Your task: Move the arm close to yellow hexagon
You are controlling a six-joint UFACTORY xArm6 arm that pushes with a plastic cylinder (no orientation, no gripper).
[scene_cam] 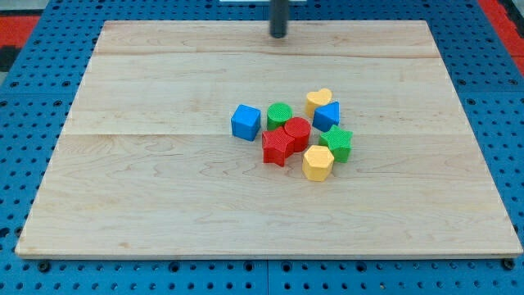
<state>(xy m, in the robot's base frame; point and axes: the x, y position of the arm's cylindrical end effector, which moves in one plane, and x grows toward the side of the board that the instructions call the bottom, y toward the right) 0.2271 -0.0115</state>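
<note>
The rod (279, 16) is cut off by the view's top edge; the green cylinder (278, 112) is partly hidden behind the red blocks (286, 139).

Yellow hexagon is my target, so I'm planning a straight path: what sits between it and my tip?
In the camera view, my tip is near the top; the green cylinder and red cylinder lie before the yellow hexagon.

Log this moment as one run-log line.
tip: view's top edge, far from cluster | yellow hexagon: cluster's lower right, touching green star | approach: not yet made
</note>
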